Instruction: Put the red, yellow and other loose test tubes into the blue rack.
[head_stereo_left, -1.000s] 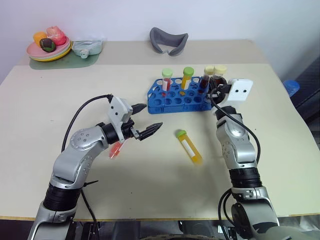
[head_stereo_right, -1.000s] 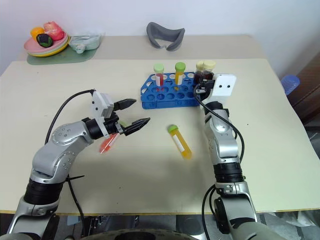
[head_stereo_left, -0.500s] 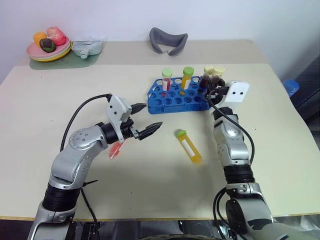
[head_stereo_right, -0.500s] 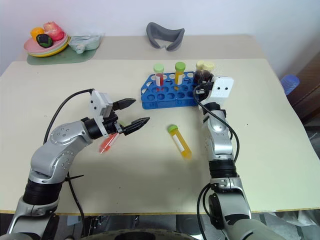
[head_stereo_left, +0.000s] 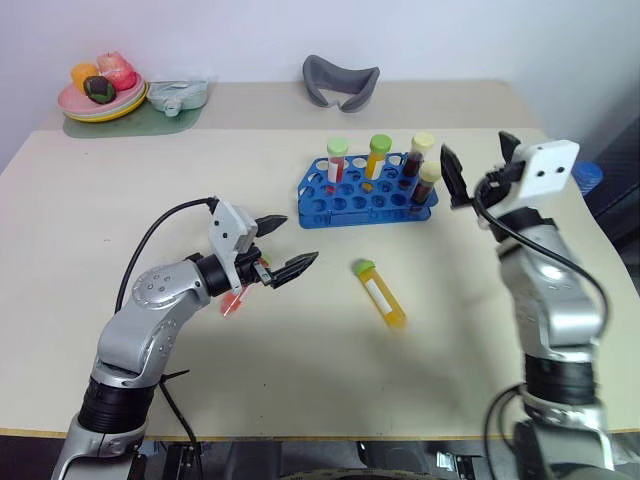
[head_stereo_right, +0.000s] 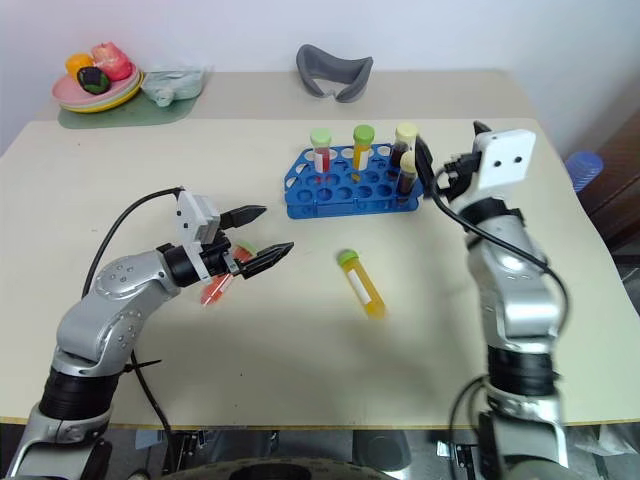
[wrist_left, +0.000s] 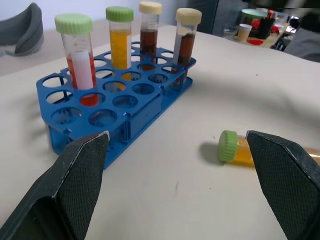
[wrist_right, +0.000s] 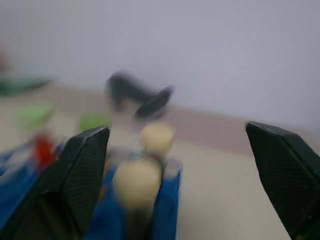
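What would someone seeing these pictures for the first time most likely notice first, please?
Most striking is the blue rack near the middle of the table, with four capped tubes standing in it. In front of it a yellow-orange tube lies loose on the table, and a red tube lies under the open left end effector. The right end effector hangs open just beside the rack's right end, holding nothing.

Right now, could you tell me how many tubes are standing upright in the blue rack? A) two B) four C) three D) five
B: four capped tubes stand in the blue rack, while a yellow tube lies on the table.
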